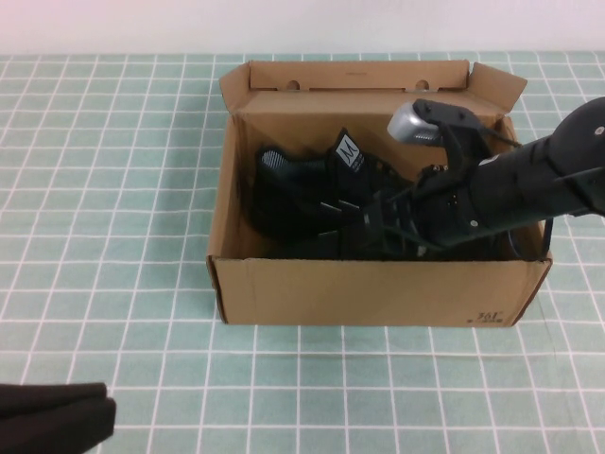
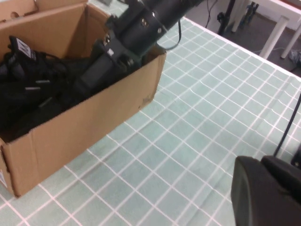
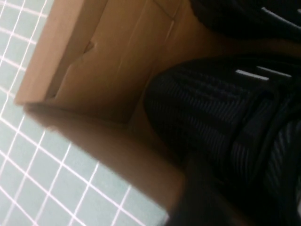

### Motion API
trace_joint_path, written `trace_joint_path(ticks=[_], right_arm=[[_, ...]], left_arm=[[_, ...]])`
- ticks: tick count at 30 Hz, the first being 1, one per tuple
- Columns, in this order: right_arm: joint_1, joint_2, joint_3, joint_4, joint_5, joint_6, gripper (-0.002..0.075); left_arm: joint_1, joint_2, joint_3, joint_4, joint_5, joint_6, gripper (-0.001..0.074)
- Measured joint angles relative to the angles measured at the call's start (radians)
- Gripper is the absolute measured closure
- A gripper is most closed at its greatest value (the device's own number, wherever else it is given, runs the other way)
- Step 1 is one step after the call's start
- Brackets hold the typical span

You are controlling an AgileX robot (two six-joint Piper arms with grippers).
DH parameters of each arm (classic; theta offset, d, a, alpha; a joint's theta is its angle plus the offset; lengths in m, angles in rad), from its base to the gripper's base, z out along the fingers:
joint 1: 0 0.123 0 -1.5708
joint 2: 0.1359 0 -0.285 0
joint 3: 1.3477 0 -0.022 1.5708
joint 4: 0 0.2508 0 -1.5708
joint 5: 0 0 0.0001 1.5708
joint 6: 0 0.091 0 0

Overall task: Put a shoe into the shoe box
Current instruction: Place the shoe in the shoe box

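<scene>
The brown cardboard shoe box (image 1: 378, 295) stands open in the middle of the table, its flap lid up at the back. A black knit shoe (image 1: 293, 184) with a white tongue label lies inside it. My right gripper (image 1: 364, 227) reaches down into the box from the right and sits on or right against the shoe. The left wrist view shows the box (image 2: 84, 127), the shoe (image 2: 28, 80) and the right gripper (image 2: 89, 82) among the laces. Close up in the right wrist view are the shoe's knit side (image 3: 211, 108) and the box's inner wall (image 3: 117, 56). My left gripper (image 1: 57, 416) hovers shut at the near left edge.
A green-and-white checked cloth (image 1: 113, 189) covers the table on all sides of the box. Off the far side of the table, the left wrist view shows white table legs (image 2: 275, 35) and cables.
</scene>
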Motion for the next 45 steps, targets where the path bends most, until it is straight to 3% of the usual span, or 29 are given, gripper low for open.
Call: trace_joint_path(ticks=[4, 15, 19, 24, 27, 30, 35, 45], right_arm=[[0.0, -0.055, 0.001, -0.004, 0.008, -0.096, 0.0221], [0.0, -0.295, -0.103, -0.197, 0.102, -0.13, 0.0199], [0.0, -0.393, -0.143, -0.35, 0.169, -0.051, 0.0291], [0.0, -0.525, -0.156, -0.667, 0.227, 0.202, 0.0608], [0.0, -0.593, -0.156, -0.899, 0.283, 0.407, 0.0696], [0.0, -0.675, -0.156, -1.025, 0.31, 0.518, 0.0723], [0.0, -0.87, -0.086, -1.039, 0.226, 0.561, 0.0731], [0.0, -1.241, 0.444, -0.936, 0.014, 0.688, 0.0733]], left_arm=[[0.0, 0.0, 0.0, 0.004, 0.039, -0.001, 0.0738], [0.0, 0.0, 0.0, 0.134, 0.188, -0.001, 0.0738], [0.0, 0.0, 0.0, 0.132, 0.19, -0.001, 0.0738], [0.0, 0.0, -0.007, 0.136, 0.192, -0.002, 0.0738], [0.0, 0.0, -0.019, 0.161, 0.192, -0.035, 0.0738], [0.0, 0.0, -0.019, 0.237, 0.181, -0.089, 0.0738], [0.0, -0.003, -0.019, 0.414, 0.051, -0.189, 0.0738], [0.0, -0.102, -0.006, 0.512, -0.241, -0.279, 0.0738]])
